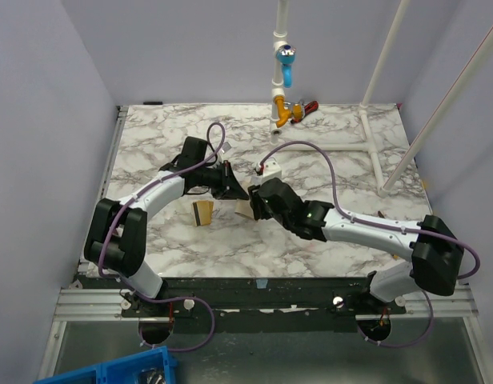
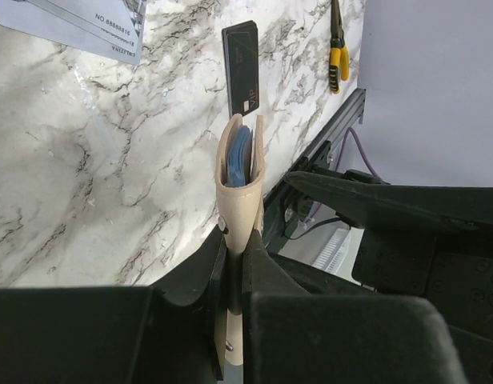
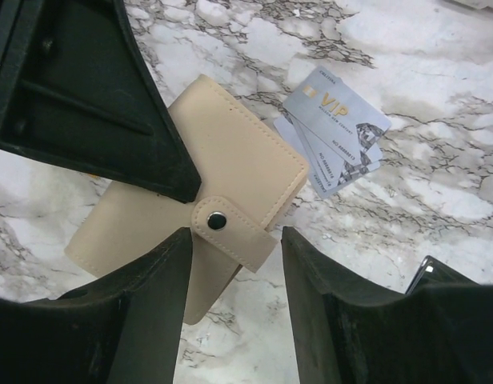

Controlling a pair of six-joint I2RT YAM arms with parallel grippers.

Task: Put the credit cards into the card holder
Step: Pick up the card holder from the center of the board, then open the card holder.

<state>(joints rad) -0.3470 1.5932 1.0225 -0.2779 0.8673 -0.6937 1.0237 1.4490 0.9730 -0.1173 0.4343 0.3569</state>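
The card holder (image 2: 238, 188) stands on edge, clamped between the left gripper (image 2: 237, 248) jaws near the middle of the tabletop (image 1: 334, 136). Between its two beige covers, which stand slightly apart at the top, the left wrist view shows a blue inside. I cannot tell whether any card is in there.

The right gripper (image 3: 236, 236) has its jaws apart, one on each side of the holder's snap tab (image 3: 230, 232), which is buttoned down.

The pale blue-silver cards (image 3: 334, 132) lie fanned on the marble at 2 o'clock of the holder in the right wrist view, just beside its corner. In the left wrist view the black card (image 2: 242, 68) lies flat at 12 o'clock of the holder. The tabletop's railed edge runs at 2 o'clock, and a yellow-handled tool (image 2: 336, 48) lies near it.

Only the top view shows the whole gold-orange card (image 1: 203, 212), at 7 o'clock of the left jaws, with bare marble around it toward the near edge. A white pipe frame (image 1: 374, 152) stands over the far right part.
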